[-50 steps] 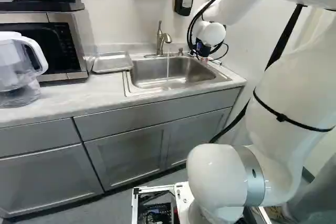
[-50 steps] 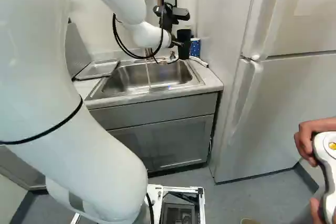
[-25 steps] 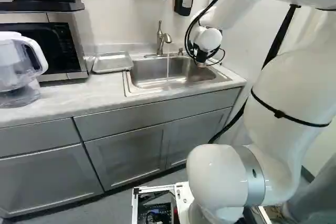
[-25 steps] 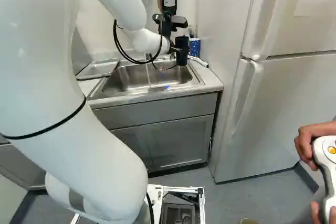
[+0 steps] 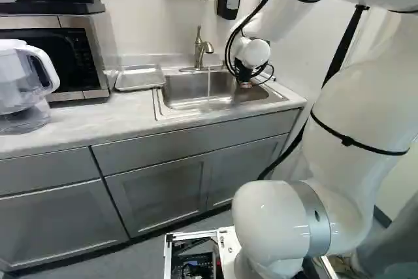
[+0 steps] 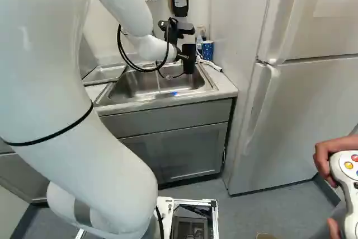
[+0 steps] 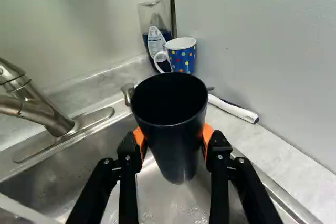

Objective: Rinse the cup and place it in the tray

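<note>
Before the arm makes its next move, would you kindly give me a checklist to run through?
- Black cup held between both orange pads of the gripper: ok
- Cup upright, mouth up: ok
- Tap water running into the sink: ok
- Cup under the stream: not ok, it is off to one side
- Inside of cup rinsed clean: cannot tell
- Tray beside the sink: ok

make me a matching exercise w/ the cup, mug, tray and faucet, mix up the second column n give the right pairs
1. cup
2. mug
3. tray
4. faucet

A. has water running from it
B. black, held between the fingers
C. blue with coloured dots
D. flat on the counter, left of the sink in the left base view

Right pairs: 1-B, 2-C, 3-D, 4-A
</note>
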